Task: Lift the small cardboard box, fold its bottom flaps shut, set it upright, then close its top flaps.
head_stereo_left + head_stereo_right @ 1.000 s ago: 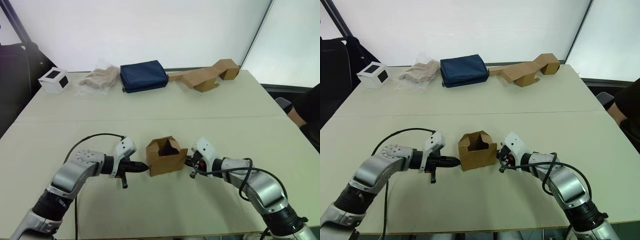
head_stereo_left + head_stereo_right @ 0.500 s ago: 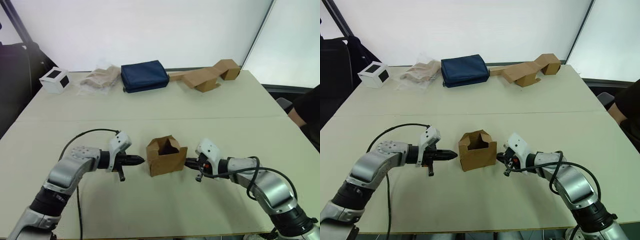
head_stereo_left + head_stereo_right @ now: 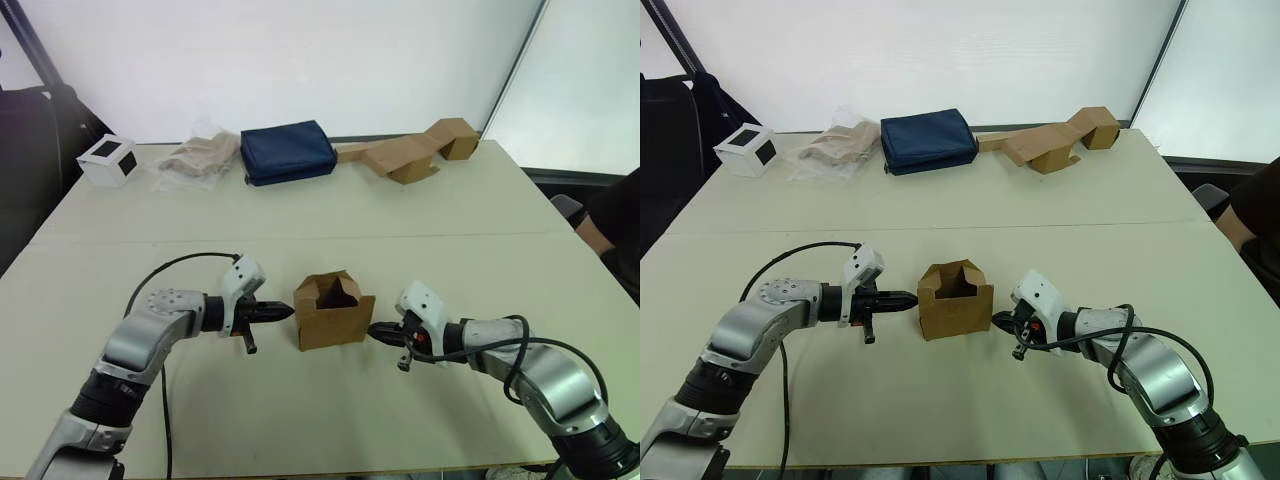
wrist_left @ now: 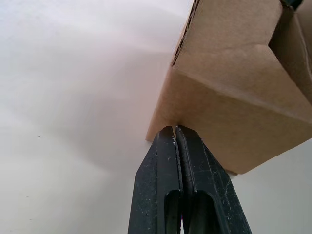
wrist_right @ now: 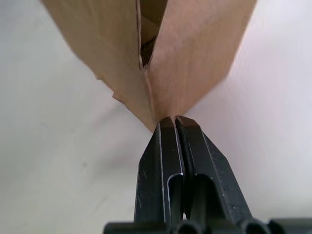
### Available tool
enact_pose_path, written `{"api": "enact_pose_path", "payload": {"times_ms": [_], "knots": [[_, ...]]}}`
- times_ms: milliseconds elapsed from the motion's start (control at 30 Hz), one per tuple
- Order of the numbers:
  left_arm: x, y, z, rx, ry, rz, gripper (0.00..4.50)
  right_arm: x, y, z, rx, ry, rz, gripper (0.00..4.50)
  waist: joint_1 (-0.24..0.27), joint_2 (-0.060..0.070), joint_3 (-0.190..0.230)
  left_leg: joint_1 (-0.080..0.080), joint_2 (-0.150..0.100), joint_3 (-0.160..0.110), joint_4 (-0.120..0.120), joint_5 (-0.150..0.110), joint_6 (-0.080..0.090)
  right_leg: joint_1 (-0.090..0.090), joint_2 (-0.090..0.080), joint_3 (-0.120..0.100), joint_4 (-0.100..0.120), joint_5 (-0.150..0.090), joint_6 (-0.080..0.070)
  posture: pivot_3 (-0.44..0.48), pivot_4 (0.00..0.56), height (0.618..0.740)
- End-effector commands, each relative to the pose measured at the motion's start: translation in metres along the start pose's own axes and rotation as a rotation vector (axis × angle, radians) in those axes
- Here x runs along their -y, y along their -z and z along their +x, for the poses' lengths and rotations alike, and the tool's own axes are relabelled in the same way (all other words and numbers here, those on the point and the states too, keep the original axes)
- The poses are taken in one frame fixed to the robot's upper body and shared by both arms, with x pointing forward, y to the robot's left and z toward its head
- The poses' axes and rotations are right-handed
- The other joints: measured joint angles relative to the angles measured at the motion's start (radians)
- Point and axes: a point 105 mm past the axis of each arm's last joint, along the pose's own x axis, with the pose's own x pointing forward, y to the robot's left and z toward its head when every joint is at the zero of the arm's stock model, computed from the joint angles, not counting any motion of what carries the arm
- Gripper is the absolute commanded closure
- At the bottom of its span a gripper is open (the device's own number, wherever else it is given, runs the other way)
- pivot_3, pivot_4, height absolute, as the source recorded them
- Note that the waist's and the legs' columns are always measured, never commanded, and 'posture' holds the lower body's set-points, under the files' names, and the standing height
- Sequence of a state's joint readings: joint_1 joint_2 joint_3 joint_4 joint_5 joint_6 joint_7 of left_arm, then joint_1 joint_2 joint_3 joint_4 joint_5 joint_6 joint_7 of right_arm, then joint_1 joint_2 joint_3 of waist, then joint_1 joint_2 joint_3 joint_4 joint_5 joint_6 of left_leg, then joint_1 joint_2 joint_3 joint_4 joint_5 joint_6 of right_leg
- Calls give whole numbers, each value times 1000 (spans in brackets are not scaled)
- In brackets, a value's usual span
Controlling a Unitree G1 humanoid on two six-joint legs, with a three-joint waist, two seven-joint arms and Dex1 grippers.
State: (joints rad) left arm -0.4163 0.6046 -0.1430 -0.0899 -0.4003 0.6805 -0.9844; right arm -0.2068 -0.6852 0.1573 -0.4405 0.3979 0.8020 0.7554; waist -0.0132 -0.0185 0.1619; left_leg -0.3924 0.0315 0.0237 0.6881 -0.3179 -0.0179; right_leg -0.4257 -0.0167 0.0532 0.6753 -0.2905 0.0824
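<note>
1. While both arms reach in low over the table (image 3: 480,230), the small cardboard box (image 3: 333,318) stands on it between the two grippers, near the front edge and about midway across.
2. Its top flaps (image 3: 337,286) stand up and apart, so the dark inside shows from above.
3. Whether the bottom flaps are folded shut cannot be told, since that end faces the table.
4. On the robot's left, the left gripper (image 3: 287,312) points sideways at the box, its two black fingers pressed together with nothing between them.
5. From the left wrist view, the tip of the left gripper (image 4: 175,129) lies right at the lower corner of the box (image 4: 239,92); real contact cannot be told.
6. On the robot's right, the right gripper (image 3: 374,330) points at the opposite side of the box, fingers likewise together and holding nothing.
7. From the right wrist view, its tip (image 5: 174,120) sits at a vertical corner edge of the box (image 5: 190,53), just beside it or touching.
8. Along the far edge of the table lie a white box with a black square (image 3: 108,160), a crumpled clear bag (image 3: 197,156), a dark blue pouch (image 3: 287,151) and a long folded cardboard strip (image 3: 415,150), all well apart from the small box.
</note>
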Motion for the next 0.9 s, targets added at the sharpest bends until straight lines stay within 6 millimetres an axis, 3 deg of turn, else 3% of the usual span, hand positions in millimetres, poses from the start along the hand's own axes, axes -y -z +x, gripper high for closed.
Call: {"api": "enact_pose_path", "payload": {"times_ms": [33, 200, 300, 500, 667, 900], "knots": [[-3, -11, 0, 29, -19, 44, 4460, -8, -12, 0, 43, -24, -25, 4500, -1, 0, 0, 0, 0, 0, 0, 0, 0, 0, 0, 0, 0, 0, 0, 0, 150, 740], [-7, -13, -4, 29, -35, 40, 4460, -6, -12, -2, 40, -18, -21, 4500, -1, 0, 0, 0, 0, 0, 0, 0, 0, 0, 0, 0, 0, 0, 0, 0, 150, 740], [-11, -16, -18, 18, -38, 46, 4460, 8, -17, -14, 48, 32, -35, 4500, -2, 0, 0, 0, 0, 0, 0, 0, 0, 0, 0, 0, 0, 0, 0, 0, 150, 740], [-10, -43, -38, 47, 20, 70, 4460, 31, -34, -37, 73, 83, -101, 4500, 1, 0, 0, 0, 0, 0, 0, 0, 0, 0, 0, 0, 0, 0, 0, 0, 150, 740], [1, -63, -32, 74, 114, 97, 4460, 30, -61, -36, 173, 31, -113, 4500, -2, 0, 0, 0, 0, 0, 0, 0, 0, 0, 0, 0, -1, 0, 0, 0, 150, 740], [2, -60, -15, 67, 142, 107, 4460, 22, -71, -19, 209, -19, -120, 4500, -2, 0, 0, 0, 0, 0, 0, 0, 0, 0, 0, 0, 0, 0, 0, 0, 150, 740]]}}
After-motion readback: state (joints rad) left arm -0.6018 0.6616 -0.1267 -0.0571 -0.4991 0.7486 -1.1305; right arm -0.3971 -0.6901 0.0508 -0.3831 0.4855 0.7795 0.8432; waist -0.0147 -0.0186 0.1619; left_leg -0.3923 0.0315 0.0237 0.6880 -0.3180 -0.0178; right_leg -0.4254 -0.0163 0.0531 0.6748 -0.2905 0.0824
